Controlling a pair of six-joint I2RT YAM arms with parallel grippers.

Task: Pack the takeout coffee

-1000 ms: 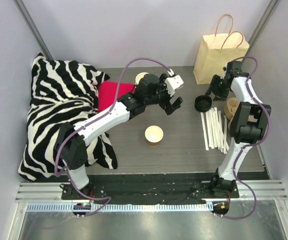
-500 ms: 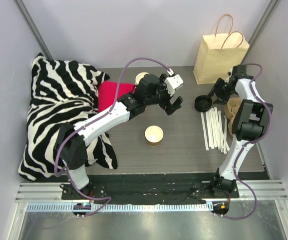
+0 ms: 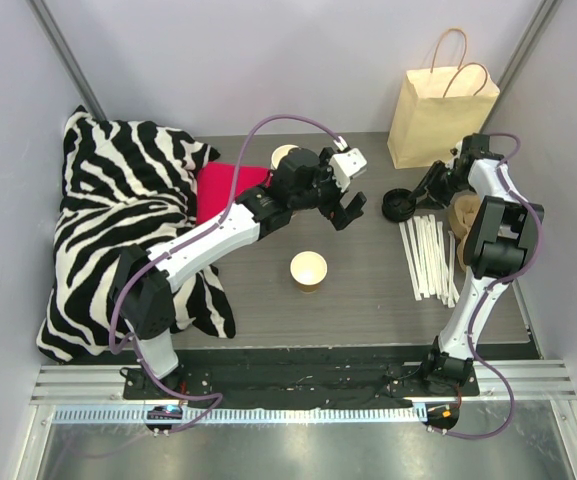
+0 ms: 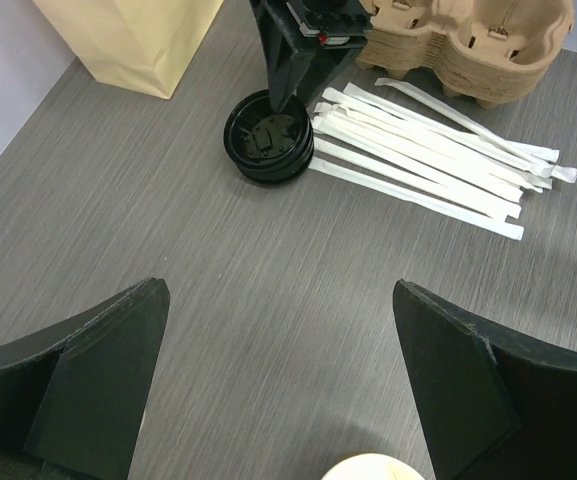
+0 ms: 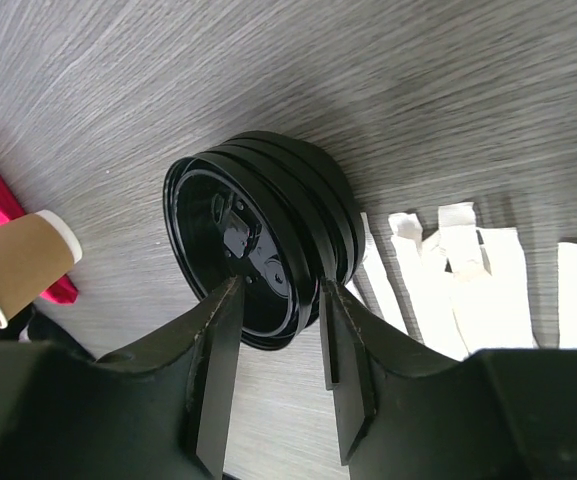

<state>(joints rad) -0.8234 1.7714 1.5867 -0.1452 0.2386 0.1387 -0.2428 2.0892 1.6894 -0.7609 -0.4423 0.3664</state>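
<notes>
No lidded brown cup shows. An open paper cup (image 3: 308, 268) stands upright mid-table without a lid; its rim shows at the bottom of the left wrist view (image 4: 373, 468). A stack of black lids (image 3: 398, 204) lies on the table, also in the wrist views (image 4: 268, 135) (image 5: 248, 230). My right gripper (image 3: 420, 192) (image 5: 278, 285) is closing on the stack's rim, one finger inside the top lid, one outside. My left gripper (image 3: 348, 210) (image 4: 278, 288) is open and empty, above the table behind the cup.
A tan paper bag (image 3: 443, 115) stands at the back right. Wrapped straws (image 3: 428, 255) and cardboard cup carriers (image 3: 463, 215) lie right of the lids. A stack of cups (image 3: 284, 155), a red cloth (image 3: 228, 185) and a zebra cloth (image 3: 118, 210) are on the left.
My right gripper lowered onto the lid stack, and the stack shifted slightly left. The left arm has not moved.
</notes>
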